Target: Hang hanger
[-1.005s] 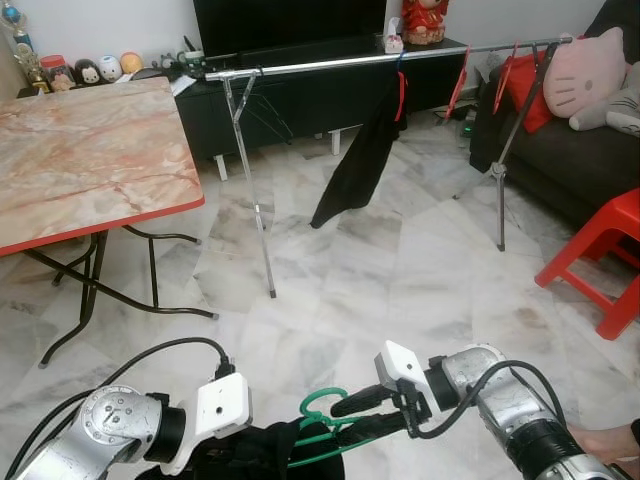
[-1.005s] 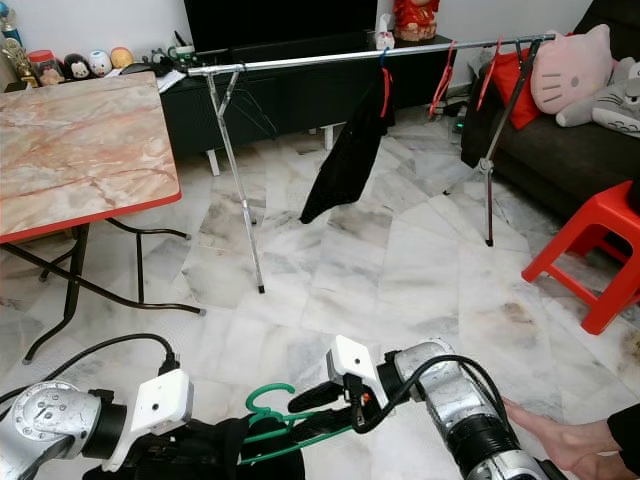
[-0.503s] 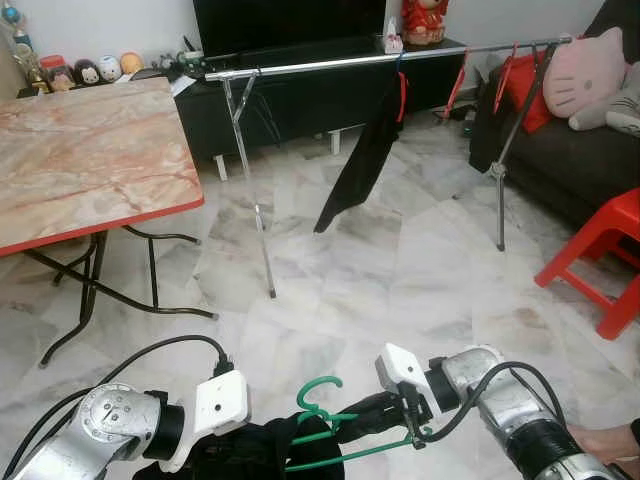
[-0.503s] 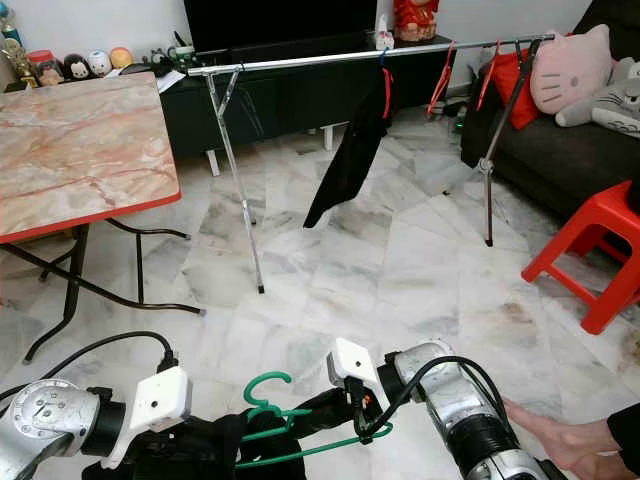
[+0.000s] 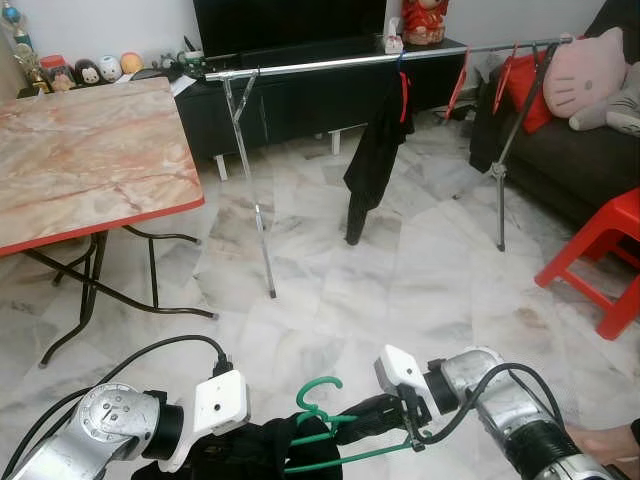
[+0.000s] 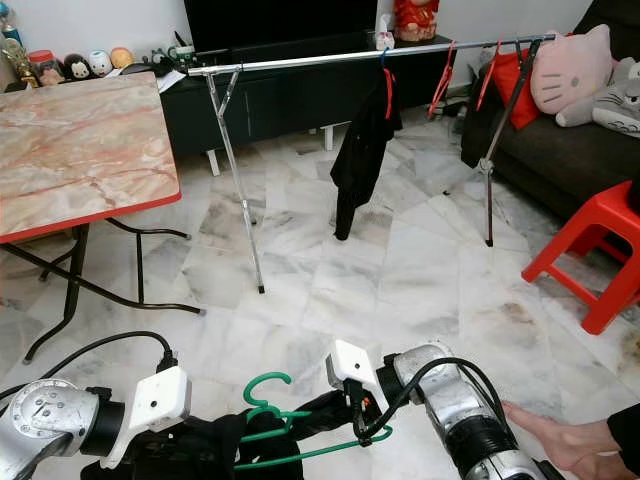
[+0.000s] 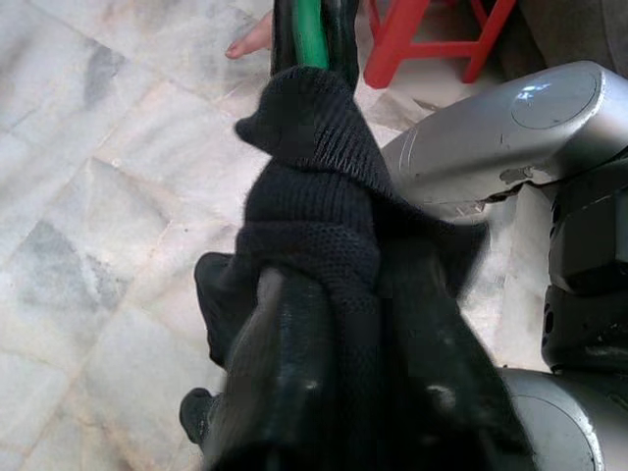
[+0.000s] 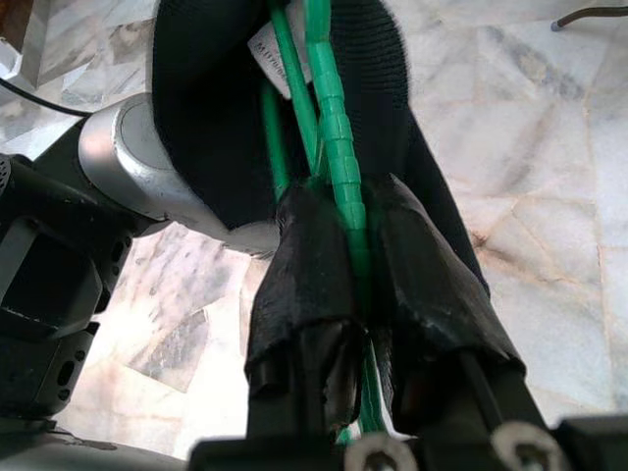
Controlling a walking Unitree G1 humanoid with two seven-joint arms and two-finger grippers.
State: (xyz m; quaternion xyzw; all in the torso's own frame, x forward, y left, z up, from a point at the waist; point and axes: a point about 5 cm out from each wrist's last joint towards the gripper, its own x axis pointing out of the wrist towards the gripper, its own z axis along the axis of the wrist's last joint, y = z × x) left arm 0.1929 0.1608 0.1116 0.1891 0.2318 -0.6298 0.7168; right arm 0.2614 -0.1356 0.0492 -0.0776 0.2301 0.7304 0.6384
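A green hanger (image 5: pixel 318 392) with a black knit garment (image 5: pixel 270 452) on it is held low in front of me, hook pointing up. My right gripper (image 5: pixel 362 418) is shut on the hanger's green bar (image 8: pixel 334 118), just below the hook. My left gripper (image 5: pixel 245 452) is shut on the black garment (image 7: pixel 314 226); the cloth is pinched between its fingers. Further ahead, a silver clothes rail (image 5: pixel 320 64) spans the room. A black garment (image 5: pixel 375 150) hangs from it on a red hanger.
A marble-topped folding table (image 5: pixel 90 160) stands at the left. Red hangers (image 5: pixel 460 80) sit on the rail's right end. A red stool (image 5: pixel 610 250) and a sofa with plush toys (image 5: pixel 590 70) are at the right. A person's bare foot is beside my right arm.
The black garment on the rail has swung from slanting left to hanging straight down. A second ago my right gripper shut on the green hanger; since then both grippers have held still.
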